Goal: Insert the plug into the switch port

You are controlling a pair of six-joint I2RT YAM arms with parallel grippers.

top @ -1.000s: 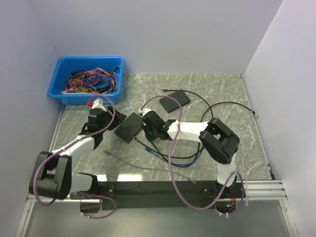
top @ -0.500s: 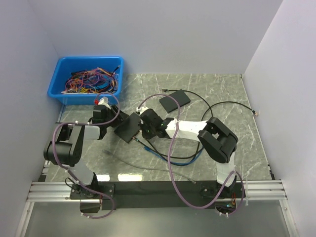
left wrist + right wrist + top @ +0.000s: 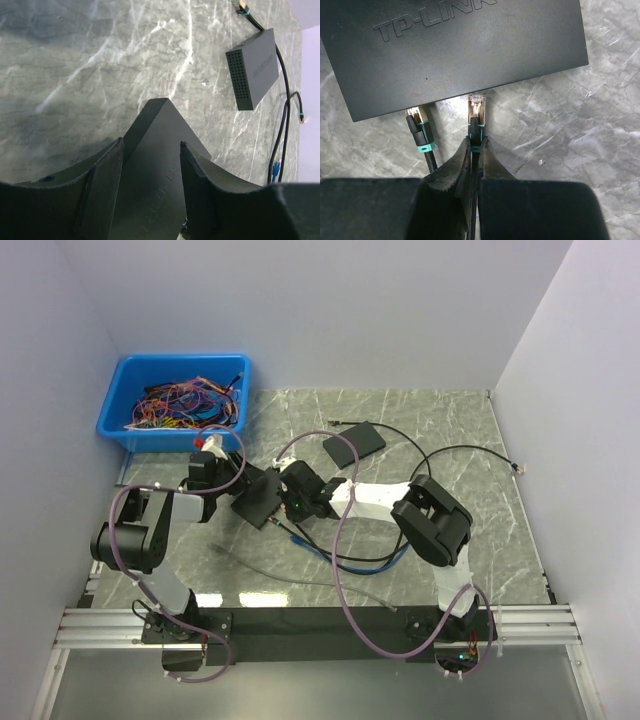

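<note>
The black TP-LINK switch (image 3: 258, 498) lies on the marble table; it also shows in the right wrist view (image 3: 455, 45) and the left wrist view (image 3: 155, 165). My left gripper (image 3: 234, 483) straddles the switch's far-left corner, fingers (image 3: 105, 175) part open. My right gripper (image 3: 292, 508) is shut on the black boot of a clear plug (image 3: 476, 107). The plug's tip sits at the switch's port edge (image 3: 476, 95). Another plug (image 3: 417, 122) with a teal band is seated in a port to its left.
A blue bin (image 3: 120, 410) of coloured wires stands at the back left. A second black box (image 3: 354, 442) lies behind the switch, also in the left wrist view (image 3: 252, 75). Black, blue (image 3: 330, 552) and grey (image 3: 290, 575) cables trail over the table.
The left arm's elbow has swung forward and slightly to the right while its gripper stayed at the switch. The right gripper has edged slightly left towards the switch with the plug.
</note>
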